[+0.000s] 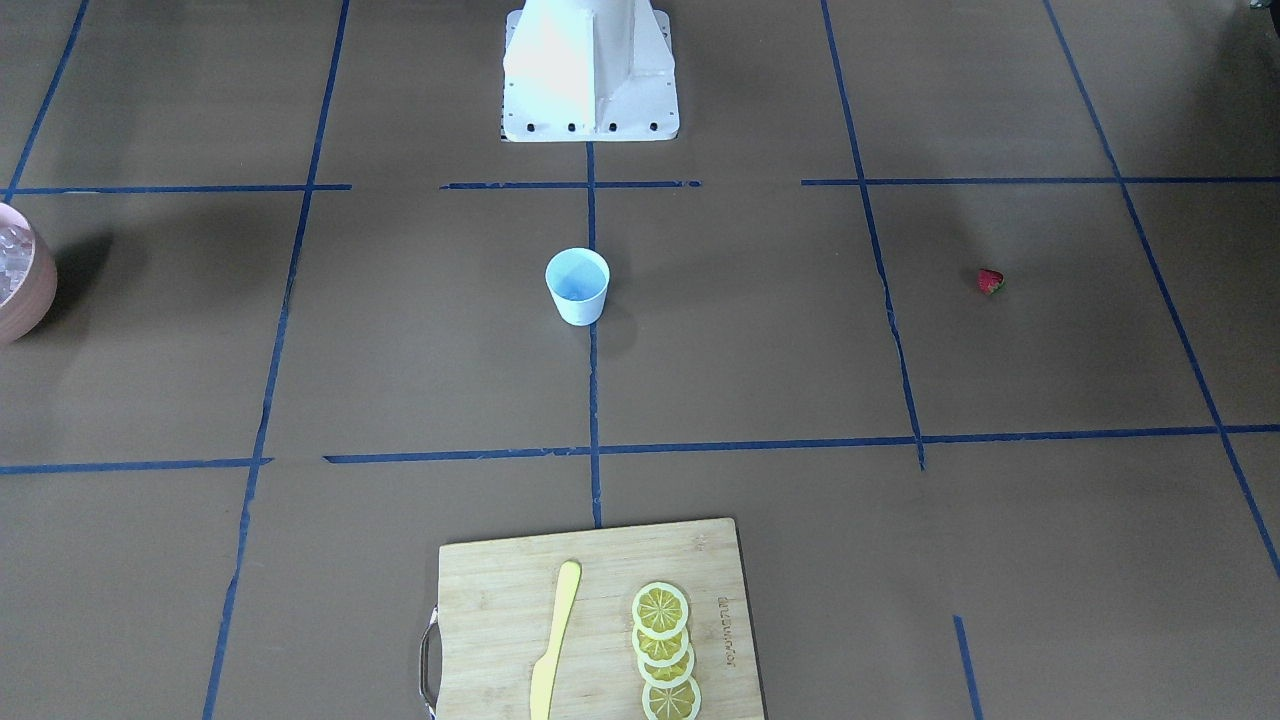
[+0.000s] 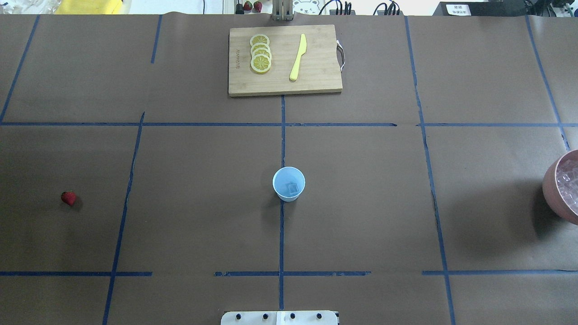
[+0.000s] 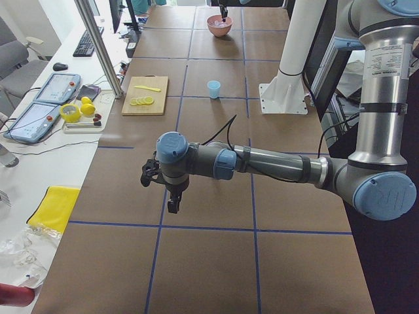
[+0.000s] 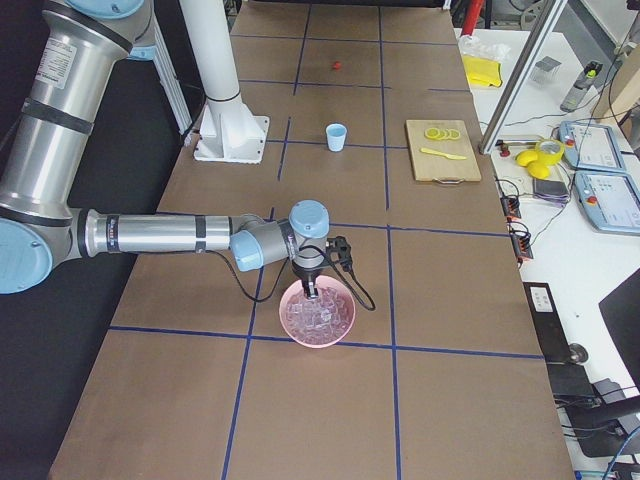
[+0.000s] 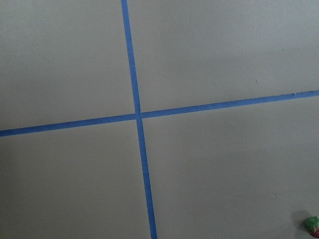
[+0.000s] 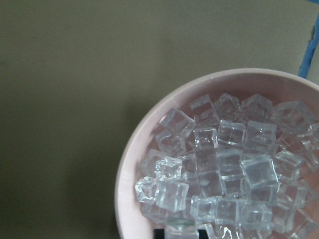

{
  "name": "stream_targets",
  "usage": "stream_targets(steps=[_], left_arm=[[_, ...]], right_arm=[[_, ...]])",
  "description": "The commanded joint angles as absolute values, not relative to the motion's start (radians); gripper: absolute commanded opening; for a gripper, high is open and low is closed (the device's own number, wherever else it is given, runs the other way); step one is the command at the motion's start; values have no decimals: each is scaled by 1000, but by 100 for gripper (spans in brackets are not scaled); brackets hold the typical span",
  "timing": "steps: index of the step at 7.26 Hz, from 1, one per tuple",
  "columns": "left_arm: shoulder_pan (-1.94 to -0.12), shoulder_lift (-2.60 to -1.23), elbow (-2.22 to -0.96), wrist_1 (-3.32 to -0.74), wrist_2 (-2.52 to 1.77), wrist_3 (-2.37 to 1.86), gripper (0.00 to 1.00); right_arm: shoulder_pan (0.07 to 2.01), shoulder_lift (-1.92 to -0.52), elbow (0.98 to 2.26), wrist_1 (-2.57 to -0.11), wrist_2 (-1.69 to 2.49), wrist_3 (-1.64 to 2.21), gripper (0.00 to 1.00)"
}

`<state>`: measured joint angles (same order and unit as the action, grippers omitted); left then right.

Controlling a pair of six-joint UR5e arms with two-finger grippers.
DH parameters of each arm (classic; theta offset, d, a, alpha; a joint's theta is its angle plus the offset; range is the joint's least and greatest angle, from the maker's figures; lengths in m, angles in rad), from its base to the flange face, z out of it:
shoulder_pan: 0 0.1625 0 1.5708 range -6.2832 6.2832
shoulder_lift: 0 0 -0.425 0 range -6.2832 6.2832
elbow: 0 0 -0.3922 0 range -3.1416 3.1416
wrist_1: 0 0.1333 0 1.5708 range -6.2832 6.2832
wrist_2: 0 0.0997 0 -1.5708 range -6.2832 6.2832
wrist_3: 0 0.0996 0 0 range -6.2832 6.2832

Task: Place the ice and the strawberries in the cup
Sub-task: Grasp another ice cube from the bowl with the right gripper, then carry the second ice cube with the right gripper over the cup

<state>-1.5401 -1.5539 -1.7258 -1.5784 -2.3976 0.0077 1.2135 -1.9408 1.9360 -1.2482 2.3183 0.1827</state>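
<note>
**Right claw over ice bowl, left claw short of strawberry, cup mid-tabletop**

Right claw [image 4: 312, 294] hangs just above the ice [image 6: 224, 169] heaped in the pink bowl [image 2: 552, 189], at the robot's right edge of the tabletop [image 2: 203, 225]. Cannot tell if it is released or clenched: only the two dark fingertips show in its wrist view, with a clear cube between them. Left claw [image 3: 171, 204] hovers above bare tabletop. Can't tell its state either, as only the side view shows it. Strawberry [image 2: 68, 197] lies alone far to the robot's left, just at the corner of the left wrist view. Cup [image 2: 289, 183] stands upright in the middle, well apart from both. Looks like one cube already sits inside it.

Risks, as I judge them:
- Cubes are glassy and packed loose, so a pinch may squirt one out, grab two, or shove the pile over the bowl rim.
- It's a long carry to the cup, so a weak grip could drop a cube on the way.
- Cup is small and light, and a low approach could knock it over.
- Strawberry is tiny and rounded, so an off-centre close could roll it away.

Around: cutting board [image 2: 280, 85] with lemon slices [image 2: 260, 54] and yellow knife [image 2: 298, 58] sits across from the robot, off both routes to the cup. Nothing seen lying between bowl and cup, or between strawberry and cup.
</note>
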Motion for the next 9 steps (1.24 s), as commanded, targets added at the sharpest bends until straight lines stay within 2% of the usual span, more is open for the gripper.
stream_targets(steps=[1, 4, 6, 9], left_arm=[[-1540, -1552, -1726, -1578, -2398, 8, 100], [-1540, -1552, -1724, -1578, -2398, 8, 100], [-1540, -1552, -1724, -1578, -2398, 8, 100], [-1540, -1552, -1721, -1578, -2396, 8, 100]], right_arm=[[1277, -1954, 2041, -1322, 2351, 184, 0], [1281, -1691, 2129, -1672, 2370, 202, 0], [1238, -1458, 2135, -1878, 2379, 314, 0], [931, -1160, 2123, -1985, 2269, 720, 0]])
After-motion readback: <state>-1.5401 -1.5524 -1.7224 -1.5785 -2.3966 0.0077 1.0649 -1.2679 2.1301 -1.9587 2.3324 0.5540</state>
